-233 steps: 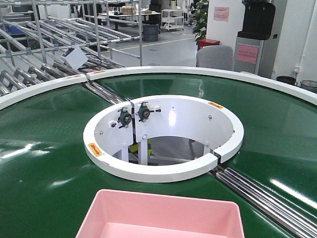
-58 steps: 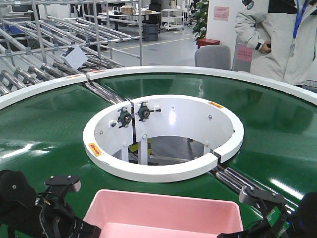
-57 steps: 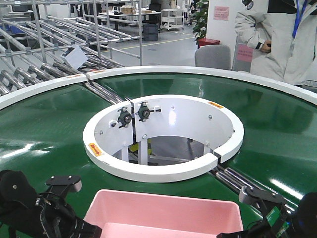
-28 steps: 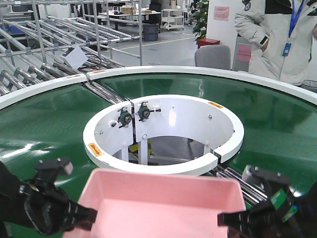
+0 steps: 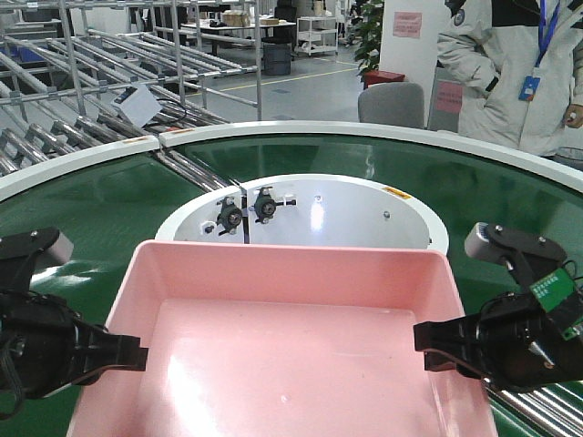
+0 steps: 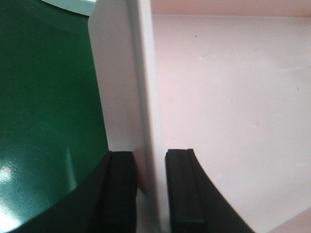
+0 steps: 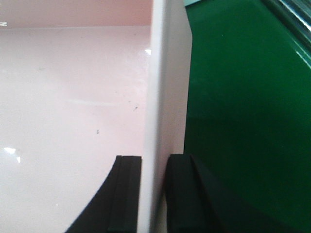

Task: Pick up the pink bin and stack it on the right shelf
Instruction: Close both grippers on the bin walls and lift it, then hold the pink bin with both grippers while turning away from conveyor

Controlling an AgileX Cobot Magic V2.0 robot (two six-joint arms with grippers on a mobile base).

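Gripping the pink bin (image 5: 291,364) by its side walls, the left gripper (image 6: 148,162) and right gripper (image 7: 154,165) are each clamped over the rim, so the grab looks done, the bin seemingly raised off the green conveyor surface (image 5: 100,196). The right shelf is nowhere in view and stacking is all to come; beyond sit the white inner ring (image 5: 364,196), roller racks (image 5: 100,64) and a bystander (image 5: 515,73).

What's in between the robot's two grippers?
The pink bin. In the front view, the left gripper pinches its left wall and the right gripper pinches its right wall. Nothing else lies between them.
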